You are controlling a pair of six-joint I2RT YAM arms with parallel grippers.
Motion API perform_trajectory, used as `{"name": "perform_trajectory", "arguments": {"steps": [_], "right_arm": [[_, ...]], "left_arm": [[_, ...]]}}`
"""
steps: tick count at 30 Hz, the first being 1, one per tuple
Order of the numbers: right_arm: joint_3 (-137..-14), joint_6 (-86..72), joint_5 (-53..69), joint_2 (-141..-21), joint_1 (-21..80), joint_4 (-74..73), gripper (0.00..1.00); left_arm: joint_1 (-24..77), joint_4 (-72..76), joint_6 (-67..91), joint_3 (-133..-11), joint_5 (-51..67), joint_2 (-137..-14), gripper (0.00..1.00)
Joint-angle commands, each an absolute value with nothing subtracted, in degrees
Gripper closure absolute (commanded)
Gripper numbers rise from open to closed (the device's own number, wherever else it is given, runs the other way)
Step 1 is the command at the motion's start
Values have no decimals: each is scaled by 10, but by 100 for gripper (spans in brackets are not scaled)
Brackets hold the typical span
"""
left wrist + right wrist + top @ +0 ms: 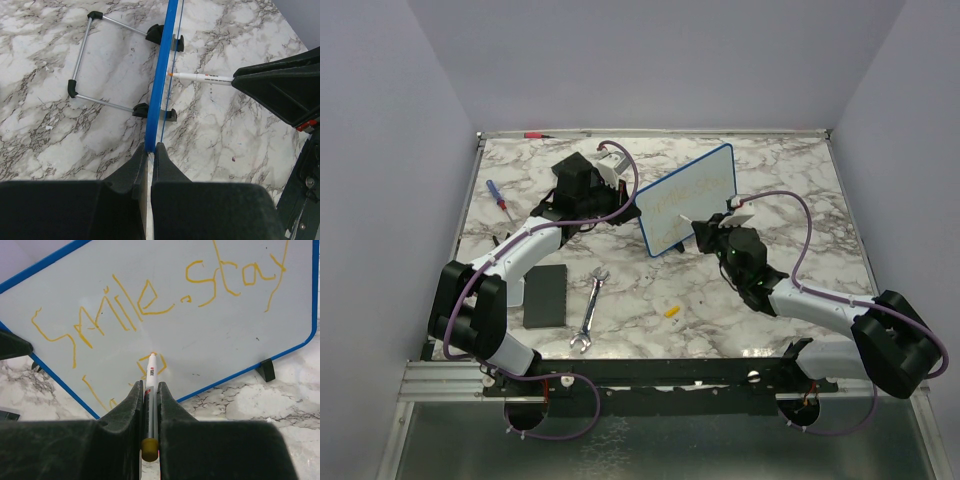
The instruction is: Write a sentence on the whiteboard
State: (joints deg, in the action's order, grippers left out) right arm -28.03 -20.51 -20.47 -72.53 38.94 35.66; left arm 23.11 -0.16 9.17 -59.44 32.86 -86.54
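The whiteboard [692,198], blue-framed, stands tilted on its black feet in the middle of the marble table. My left gripper [636,208] is shut on its left edge; the left wrist view shows the blue frame [161,75] pinched between the fingertips of the left gripper [151,147]. The sentence [145,300] is in yellow and reads "Smile. stay", with a few more strokes beginning on a second line below. My right gripper [149,387] is shut on a white marker [151,372] with a yellow end. Its tip touches the board face at those lower strokes.
A wrench [590,310] and a flat black pad [544,296] lie near the left arm. A yellow cap [672,311] lies front centre, and a blue-and-red screwdriver [497,193] lies at the left. The board's wire stand [82,65] juts out behind it.
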Motion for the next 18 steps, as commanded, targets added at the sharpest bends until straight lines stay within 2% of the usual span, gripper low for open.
{"name": "perform_trajectory", "arguments": {"steps": [1, 18], "right_arm": [[-288, -212, -230, -727, 382, 351, 99], [-284, -218, -228, -744, 379, 348, 99]], "left_arm": [[241, -32, 86, -594, 331, -855, 100], [241, -33, 85, -594, 332, -852, 100]]}}
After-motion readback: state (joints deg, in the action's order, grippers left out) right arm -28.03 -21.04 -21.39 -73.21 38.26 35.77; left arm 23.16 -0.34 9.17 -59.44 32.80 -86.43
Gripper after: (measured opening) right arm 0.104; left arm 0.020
